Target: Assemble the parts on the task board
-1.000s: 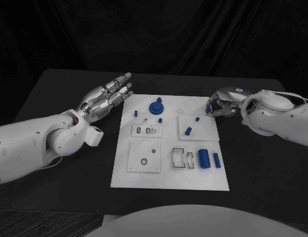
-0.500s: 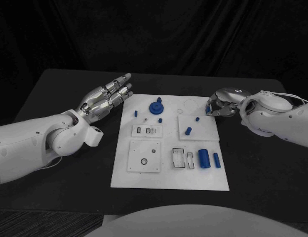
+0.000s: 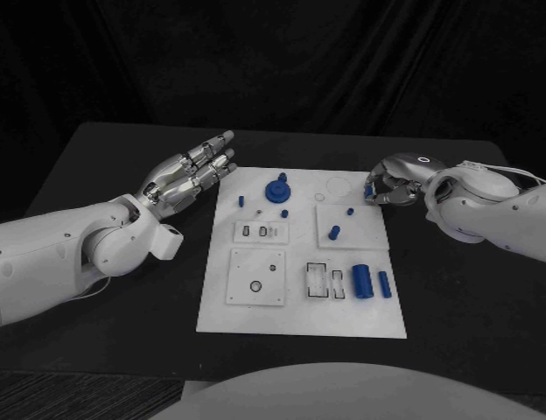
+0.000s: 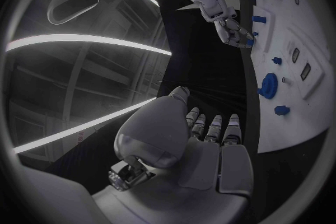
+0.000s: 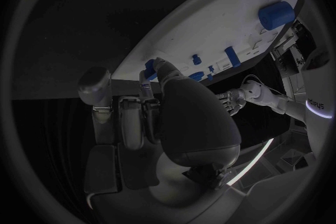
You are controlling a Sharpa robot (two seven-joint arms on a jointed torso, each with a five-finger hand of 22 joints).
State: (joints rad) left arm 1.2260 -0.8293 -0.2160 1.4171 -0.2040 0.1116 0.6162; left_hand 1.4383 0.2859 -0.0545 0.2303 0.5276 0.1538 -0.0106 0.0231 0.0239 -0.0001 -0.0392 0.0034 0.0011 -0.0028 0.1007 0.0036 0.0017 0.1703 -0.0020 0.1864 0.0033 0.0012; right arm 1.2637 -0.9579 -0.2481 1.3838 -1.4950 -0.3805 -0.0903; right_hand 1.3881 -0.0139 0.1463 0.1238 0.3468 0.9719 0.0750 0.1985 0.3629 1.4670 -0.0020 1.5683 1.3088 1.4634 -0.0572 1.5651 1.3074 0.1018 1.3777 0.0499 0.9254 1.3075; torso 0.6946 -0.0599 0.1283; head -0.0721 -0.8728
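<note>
The white task board (image 3: 301,302) lies mid-table. On it stand a blue round knob (image 3: 277,189), small blue pegs (image 3: 333,232) and two blue cylinders (image 3: 361,281) near its right edge. My right hand (image 3: 395,185) hovers at the board's far right edge with its fingers curled in, pinching a small blue part (image 3: 370,189). The right wrist view shows that part (image 5: 149,74) at the fingertips, over the board's edge (image 5: 210,22). My left hand (image 3: 192,171) hangs flat and open beside the board's far left corner, holding nothing, as the left wrist view (image 4: 203,140) confirms.
White sub-plates with slots and holes (image 3: 256,276) sit on the board's near half. Bare black table (image 3: 109,157) surrounds the board. Both white forearms lie low along the table's left and right sides.
My right hand's fingers have shifted slightly away from me at the board's edge, still on the small blue part. The left hand has not moved.
</note>
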